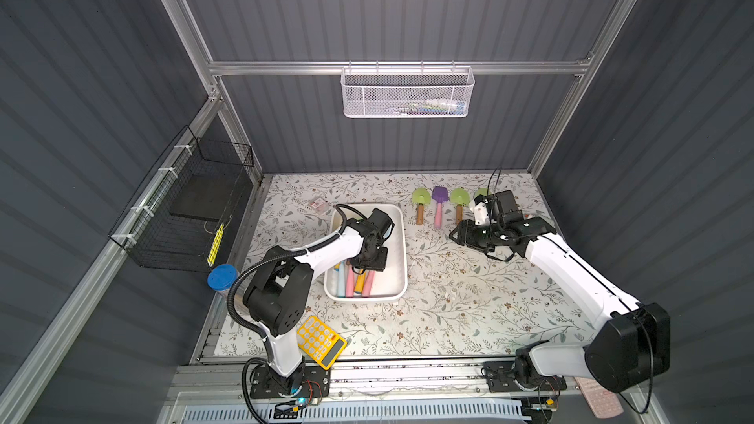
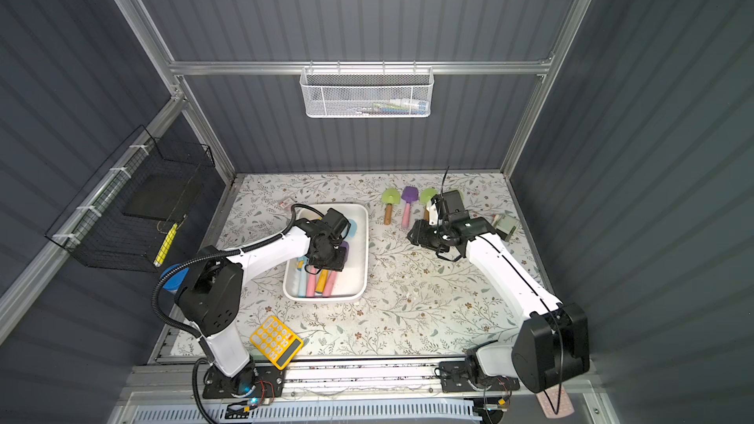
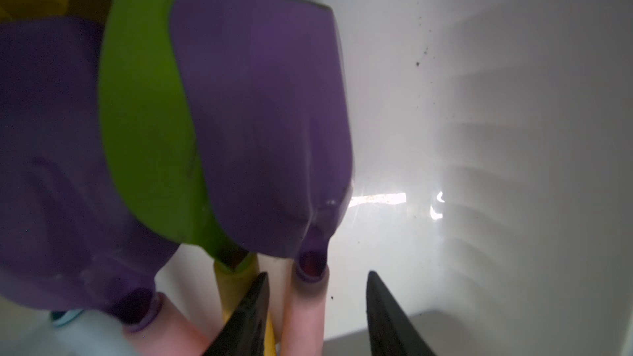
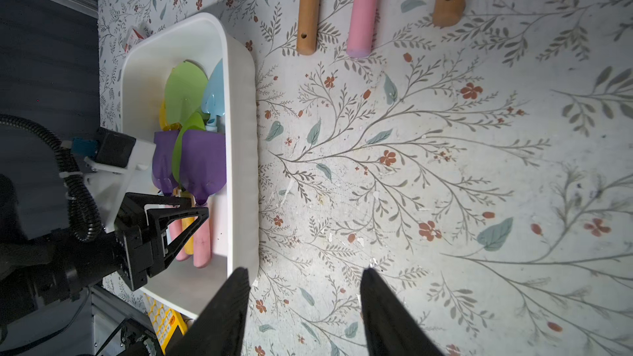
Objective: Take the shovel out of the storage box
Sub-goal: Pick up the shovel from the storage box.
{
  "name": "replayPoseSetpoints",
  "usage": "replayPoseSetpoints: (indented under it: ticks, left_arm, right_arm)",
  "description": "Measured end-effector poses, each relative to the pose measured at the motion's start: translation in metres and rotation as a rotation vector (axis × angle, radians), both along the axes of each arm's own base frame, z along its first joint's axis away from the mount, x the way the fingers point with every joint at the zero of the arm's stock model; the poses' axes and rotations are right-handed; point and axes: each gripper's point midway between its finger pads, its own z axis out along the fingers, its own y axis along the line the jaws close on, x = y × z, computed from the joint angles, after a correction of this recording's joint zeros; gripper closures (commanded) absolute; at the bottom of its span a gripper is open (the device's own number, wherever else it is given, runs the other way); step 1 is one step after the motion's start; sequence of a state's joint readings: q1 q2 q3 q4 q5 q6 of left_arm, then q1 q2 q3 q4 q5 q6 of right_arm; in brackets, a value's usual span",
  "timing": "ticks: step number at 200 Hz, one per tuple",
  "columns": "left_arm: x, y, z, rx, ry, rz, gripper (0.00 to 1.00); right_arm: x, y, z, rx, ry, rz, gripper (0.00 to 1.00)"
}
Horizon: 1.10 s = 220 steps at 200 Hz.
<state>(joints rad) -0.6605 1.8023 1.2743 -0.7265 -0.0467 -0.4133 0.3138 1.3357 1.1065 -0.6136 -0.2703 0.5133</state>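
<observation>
Down in the storage box point(image 1: 393, 279), the left gripper point(image 3: 318, 272) straddles the pink handle point(image 3: 305, 313) of a purple shovel point(image 3: 263, 114) lying over a green shovel point(image 3: 147, 114). Its jaws are partly spread, with a gap showing beside the handle. The right gripper point(image 4: 305, 268) hangs spread and empty above the floral tablecloth point(image 4: 445, 166), just beside the box.
</observation>
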Motion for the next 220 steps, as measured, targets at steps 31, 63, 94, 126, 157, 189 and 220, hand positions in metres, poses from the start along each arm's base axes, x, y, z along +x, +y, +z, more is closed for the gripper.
replayPoseSetpoints:
  ticks: [31,63,94,126,157,189,220]
  left_arm:
    - [0.002,-0.001,-0.008,0.008,0.006,0.005,0.6]
    - [0.0,0.001,-0.027,0.038,0.048,0.009,0.65]
    - [-0.001,0.001,-0.032,0.047,0.059,0.009,0.72]
    - [0.0,-0.001,-0.032,0.038,0.062,0.011,0.85]
    - [0.003,-0.006,-0.027,0.023,0.056,0.008,0.94]
    - [0.004,-0.013,-0.012,-0.016,0.049,0.013,0.95]
    - [0.013,-0.022,0.034,-0.091,-0.026,0.022,0.97]
  right_arm:
    - [-0.004,0.006,0.004,0.002,-0.01,0.013,0.46]
    - [-0.007,0.006,0.001,-0.001,-0.003,0.014,0.46]
    - [-0.008,0.006,-0.001,-0.002,0.0,0.013,0.47]
    - [-0.009,0.007,-0.003,-0.002,0.007,0.015,0.47]
    - [-0.011,0.009,-0.006,0.003,0.01,0.016,0.47]
    - [-0.019,0.013,-0.003,0.012,0.001,0.032,0.46]
    - [-0.029,0.021,0.005,0.031,-0.023,0.064,0.46]
